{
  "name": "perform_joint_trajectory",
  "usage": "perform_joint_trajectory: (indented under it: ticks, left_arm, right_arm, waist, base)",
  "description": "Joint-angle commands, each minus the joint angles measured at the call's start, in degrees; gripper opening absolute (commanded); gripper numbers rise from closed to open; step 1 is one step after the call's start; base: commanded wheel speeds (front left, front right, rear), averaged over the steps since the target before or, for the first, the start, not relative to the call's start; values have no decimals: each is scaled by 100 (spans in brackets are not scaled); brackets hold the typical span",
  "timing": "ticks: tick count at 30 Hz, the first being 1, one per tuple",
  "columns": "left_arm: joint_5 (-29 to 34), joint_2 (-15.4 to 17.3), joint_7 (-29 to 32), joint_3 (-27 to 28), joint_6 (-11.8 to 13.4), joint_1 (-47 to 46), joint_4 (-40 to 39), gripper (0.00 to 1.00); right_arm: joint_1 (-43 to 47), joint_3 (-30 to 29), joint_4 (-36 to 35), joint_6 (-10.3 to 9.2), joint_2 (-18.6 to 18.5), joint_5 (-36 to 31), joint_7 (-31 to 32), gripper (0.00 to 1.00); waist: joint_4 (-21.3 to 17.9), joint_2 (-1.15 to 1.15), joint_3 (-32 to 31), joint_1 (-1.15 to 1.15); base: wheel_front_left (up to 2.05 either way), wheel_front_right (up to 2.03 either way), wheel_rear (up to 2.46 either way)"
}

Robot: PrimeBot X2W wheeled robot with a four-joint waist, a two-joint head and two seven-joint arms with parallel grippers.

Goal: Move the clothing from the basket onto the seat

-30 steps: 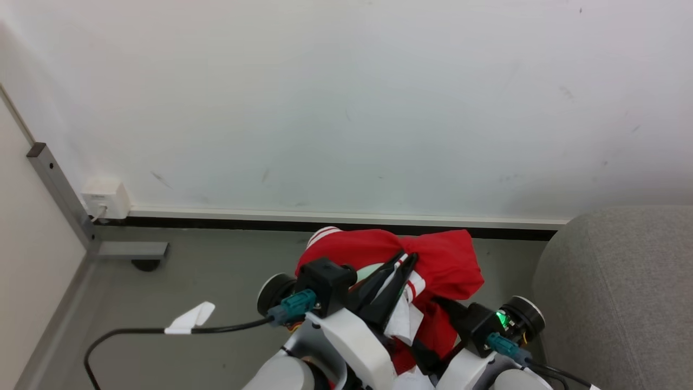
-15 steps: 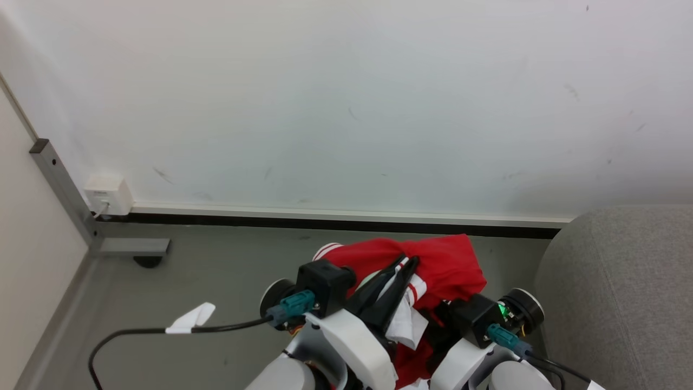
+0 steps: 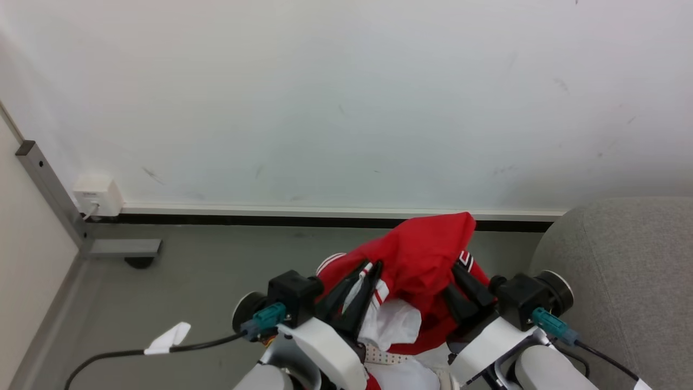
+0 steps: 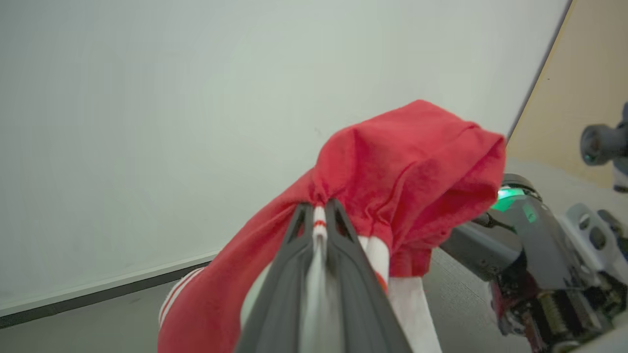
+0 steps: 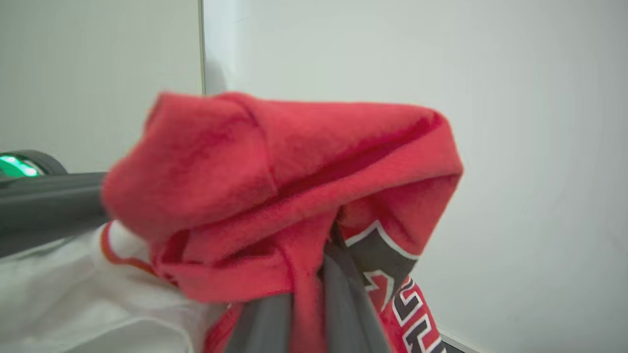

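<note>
My left gripper [image 3: 370, 267] pinches a white-striped fold of the soft red fabric clothing [image 3: 419, 252], its two dark fingers pressed together on the cloth. My right gripper [image 3: 459, 277] is clamped on the bundle's other side, by the black-and-white lettering. The bundle hangs between my arms above the grey floor [image 3: 206, 281], near the large grey woven seat [image 3: 622, 254].

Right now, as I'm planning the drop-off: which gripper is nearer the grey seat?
Right. The right gripper, shut on the clothing, is just left of the seat; the left gripper grips the bundle's other side, farther left.
</note>
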Motion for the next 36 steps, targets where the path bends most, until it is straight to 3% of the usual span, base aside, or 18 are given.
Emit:
perform_joint_trajectory:
  ticks: [1,14,28,36]
  left_arm:
    - [133,49,-152,-9,4,78,94,100]
    - [498,139,-1195,-143,-16,304,803,100]
    - [602,-37,-1302,-122,-243,285,1112,100]
    - [665,-145,-1301,-127,-362,328,1075,100]
  right_arm:
    - [74,-120,-123,-12,-78,-43,-2,0]
    - [374,-655,-474,-12,-503,-150,-2,0]
    - [471,-833,-605,-12,-669,-148,-2,0]
    - [408,-960,-641,-12,-793,-167,-2,0]
  waist:
    - [-22,0,14,0]
    - [-230,0,95,0]
    - [-616,0,192,0]
    - [-1071,0,344,0]
  base:
    - [0,0,0]
    - [0,0,0]
    - [0,0,0]
    - [0,0,0]
